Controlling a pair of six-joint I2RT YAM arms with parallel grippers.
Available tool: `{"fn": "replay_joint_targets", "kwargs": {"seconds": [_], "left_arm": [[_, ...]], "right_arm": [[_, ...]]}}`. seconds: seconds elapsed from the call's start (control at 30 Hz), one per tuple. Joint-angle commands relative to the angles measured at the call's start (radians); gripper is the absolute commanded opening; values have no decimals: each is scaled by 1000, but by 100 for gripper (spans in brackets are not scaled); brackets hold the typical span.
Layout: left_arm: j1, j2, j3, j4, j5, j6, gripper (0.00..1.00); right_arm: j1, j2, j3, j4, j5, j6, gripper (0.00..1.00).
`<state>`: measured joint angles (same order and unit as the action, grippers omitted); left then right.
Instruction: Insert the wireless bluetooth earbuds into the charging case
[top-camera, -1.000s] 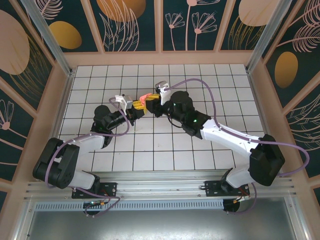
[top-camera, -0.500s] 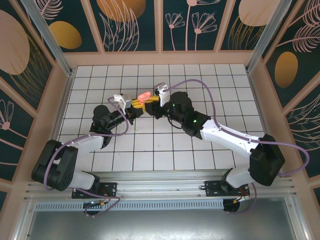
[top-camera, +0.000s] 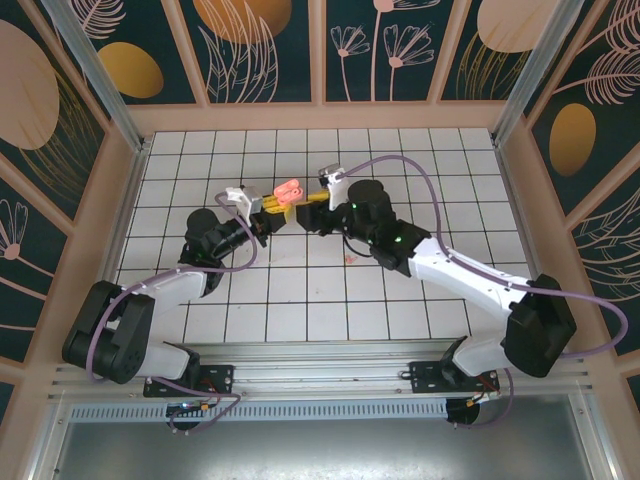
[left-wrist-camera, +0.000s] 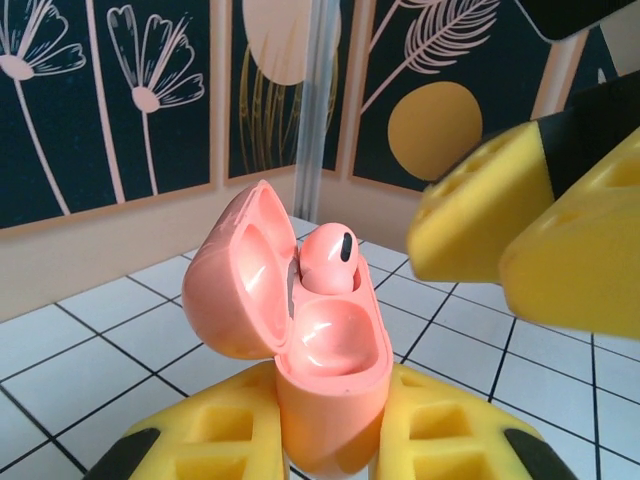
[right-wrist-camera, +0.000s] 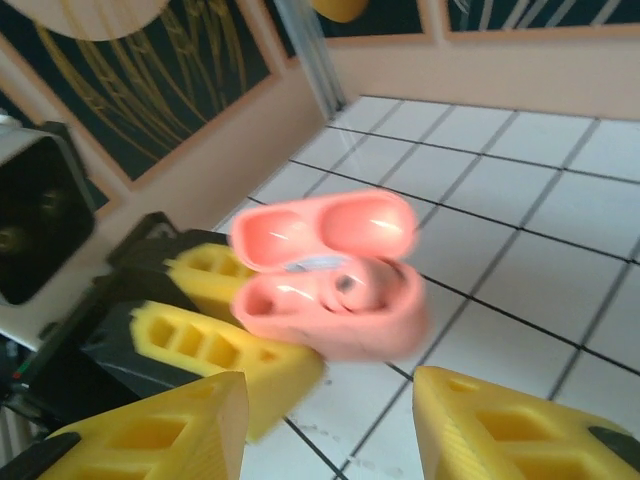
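Tiled counter (top-camera: 440, 170): white, filling the middle of the top view. My left end effector (top-camera: 272, 208), just left of centre, is clamped on the lower body of the charging case (top-camera: 288, 190), which stands upright with its lid hinged back. My right end effector (right-wrist-camera: 330, 420) sits just right of the case, its fingers moderately apart and gripping nothing. One earbud (left-wrist-camera: 328, 260) sits in the case's upper well in the left wrist view, with a dark spot showing.

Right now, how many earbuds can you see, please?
2: one earbud seated in the open charging case; a tiny pink piece, probably the other, lies on the table.
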<state>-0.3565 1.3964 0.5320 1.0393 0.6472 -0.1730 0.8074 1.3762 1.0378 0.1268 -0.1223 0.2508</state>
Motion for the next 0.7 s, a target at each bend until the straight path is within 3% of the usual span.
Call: {"fn": "replay_joint_targets", "kwargs": {"seconds": [0.0, 0.13, 0.23, 0.47, 0.67], "left_arm": [[1, 15, 28, -24, -59, -15, 5], [2, 29, 25, -50, -112, -40, 5], [2, 35, 15, -50, -124, -63, 6], [4, 18, -35, -46, -155, -96, 6], [17, -9, -62, -57, -190, -104, 6]], "right_arm": [[-26, -41, 19, -184, 8, 111, 48], [-74, -41, 44, -469, 89, 261, 48], [-141, -21, 32, -613, 23, 330, 48], [-207, 140, 62, -782, -55, 235, 48], [-213, 319, 90, -776, -102, 271, 48]]}}
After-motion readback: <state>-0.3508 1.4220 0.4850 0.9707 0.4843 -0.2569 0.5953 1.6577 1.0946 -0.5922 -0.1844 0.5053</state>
